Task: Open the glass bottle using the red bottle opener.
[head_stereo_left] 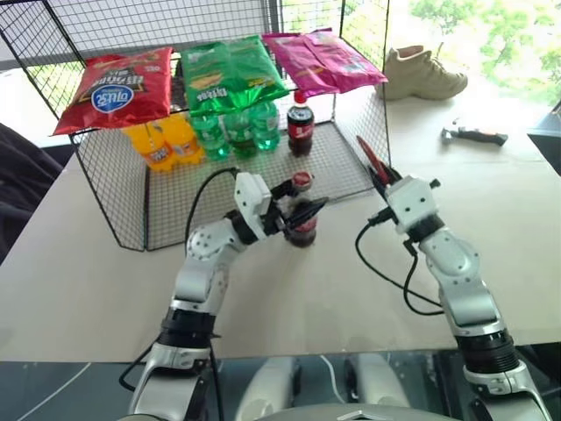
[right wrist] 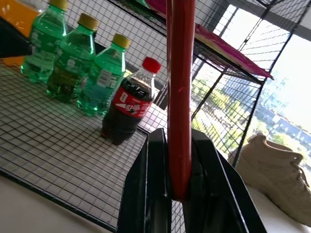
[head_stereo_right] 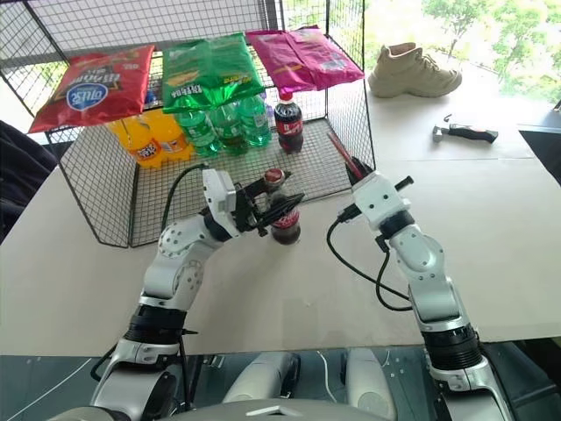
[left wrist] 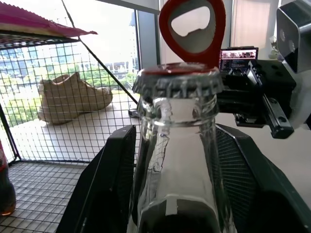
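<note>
The glass bottle [head_stereo_left: 303, 233] stands upright on the white table just in front of the wire rack, dark liquid in its lower part. Its metal crown cap [left wrist: 178, 81] is on. My left gripper [head_stereo_left: 302, 210] reaches in from the left and is shut on the bottle's neck [left wrist: 177, 160], one black finger on each side. My right gripper [head_stereo_left: 383, 182] is to the right of the bottle, shut on the handle of the red bottle opener [head_stereo_left: 372, 160]. The opener's ring head [left wrist: 192, 29] stands up beyond the cap, apart from it. The right wrist view shows the opener [right wrist: 180, 97] edge-on.
A wire rack [head_stereo_left: 114, 202] stands behind, with red [head_stereo_left: 118, 88], green [head_stereo_left: 230, 74] and pink [head_stereo_left: 320, 60] snack bags on top. Inside are orange [head_stereo_left: 162, 145] and green bottles [head_stereo_left: 237, 132] and a plastic cola bottle [head_stereo_left: 300, 123]. A beige shoe [head_stereo_left: 423, 74] and a hand tool [head_stereo_left: 473, 134] lie at far right.
</note>
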You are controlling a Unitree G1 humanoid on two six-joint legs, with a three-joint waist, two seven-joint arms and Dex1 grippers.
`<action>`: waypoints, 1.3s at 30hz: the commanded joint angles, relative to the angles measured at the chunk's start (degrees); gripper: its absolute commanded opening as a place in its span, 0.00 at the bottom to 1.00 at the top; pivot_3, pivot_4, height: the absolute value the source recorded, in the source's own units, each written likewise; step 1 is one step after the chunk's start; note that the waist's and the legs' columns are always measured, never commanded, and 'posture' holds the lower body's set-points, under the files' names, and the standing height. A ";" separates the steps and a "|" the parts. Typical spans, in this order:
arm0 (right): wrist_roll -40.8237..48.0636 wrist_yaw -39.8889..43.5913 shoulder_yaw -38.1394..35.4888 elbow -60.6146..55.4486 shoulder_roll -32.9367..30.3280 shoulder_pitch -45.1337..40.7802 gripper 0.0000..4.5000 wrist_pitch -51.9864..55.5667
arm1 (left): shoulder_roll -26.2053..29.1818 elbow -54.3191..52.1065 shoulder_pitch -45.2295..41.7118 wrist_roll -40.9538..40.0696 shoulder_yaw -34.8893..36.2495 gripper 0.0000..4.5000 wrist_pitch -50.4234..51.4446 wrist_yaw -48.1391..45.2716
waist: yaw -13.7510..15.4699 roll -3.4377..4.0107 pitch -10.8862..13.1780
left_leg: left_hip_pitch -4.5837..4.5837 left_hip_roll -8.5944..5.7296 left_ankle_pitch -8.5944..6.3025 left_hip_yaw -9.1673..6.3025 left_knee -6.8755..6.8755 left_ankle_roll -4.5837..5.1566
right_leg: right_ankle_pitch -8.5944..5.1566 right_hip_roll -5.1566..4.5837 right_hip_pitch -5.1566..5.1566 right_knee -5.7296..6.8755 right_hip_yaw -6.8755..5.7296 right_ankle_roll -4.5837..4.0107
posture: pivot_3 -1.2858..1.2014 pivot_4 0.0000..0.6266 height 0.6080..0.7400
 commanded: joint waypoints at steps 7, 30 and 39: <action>-6.91 4.44 8.08 2.56 -2.53 -7.72 0.00 -8.99 | -1.01 2.20 -0.58 2.00 -1.36 0.45 -0.14 1.64 | 0.03 -0.04 -0.03 | 0.05 0.00 0.00 -0.02 0.00 0.00 | 0.00 0.02 0.02 0.00 -0.03 0.00 | 0.52 0.24 0.94; -15.97 -3.58 7.90 12.28 -0.39 -7.76 0.00 -10.21 | -0.30 0.06 1.28 1.69 -2.38 0.45 1.14 1.96 | 0.01 -0.02 -0.13 | 0.99 0.04 -0.12 -0.08 -0.19 0.18 | -0.04 0.21 0.94 -0.20 -0.06 0.00 | 0.52 0.24 0.94; -21.69 -6.19 10.59 11.53 -2.37 -8.34 0.00 -16.49 | -0.27 0.10 1.34 1.57 -2.20 0.45 1.29 2.19 | 0.05 -0.01 -0.13 | 0.99 0.04 -0.11 -0.10 -0.25 0.17 | -0.04 0.20 0.94 -0.28 -0.08 0.00 | 0.52 0.24 0.94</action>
